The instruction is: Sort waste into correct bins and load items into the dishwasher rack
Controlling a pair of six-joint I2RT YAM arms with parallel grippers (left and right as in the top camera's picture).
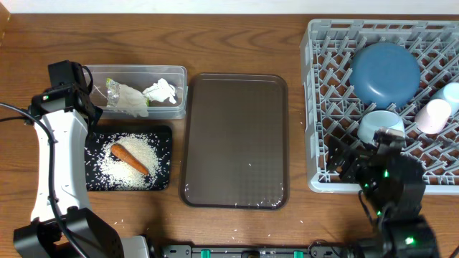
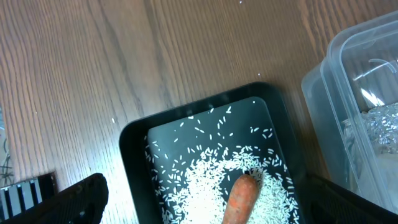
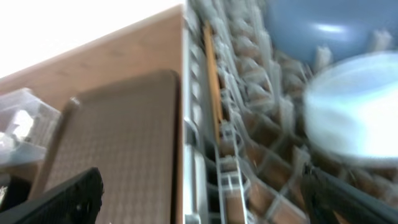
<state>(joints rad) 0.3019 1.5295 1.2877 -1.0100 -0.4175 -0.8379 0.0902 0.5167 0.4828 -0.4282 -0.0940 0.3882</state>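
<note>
The black tray (image 1: 164, 135) holds loose white rice (image 1: 133, 168) and an orange carrot (image 1: 129, 158). Behind it, the clear tub (image 1: 182, 79) contains a crumpled white tissue (image 1: 161, 91) and a crumpled wrapper (image 1: 126, 99). My left gripper (image 1: 80, 100) hangs open above the black tray's left end, with nothing between its fingers; the carrot (image 2: 241, 198) lies below it. The grey rack (image 1: 313, 107) carries a dark-blue bowl (image 1: 384, 74), a light-blue bowl (image 1: 379, 125), a white cup (image 1: 436, 115) and chopsticks (image 3: 213, 81). My right gripper (image 1: 366, 154) is open and empty over the rack's front-left corner.
A large brown serving tray (image 1: 234, 140) lies between the bins and the rack. The clear tub (image 2: 348, 74) stands close beside the black tray (image 2: 134, 162). A few stray rice grains dot the wood near the black tray's front edge (image 1: 118, 203).
</note>
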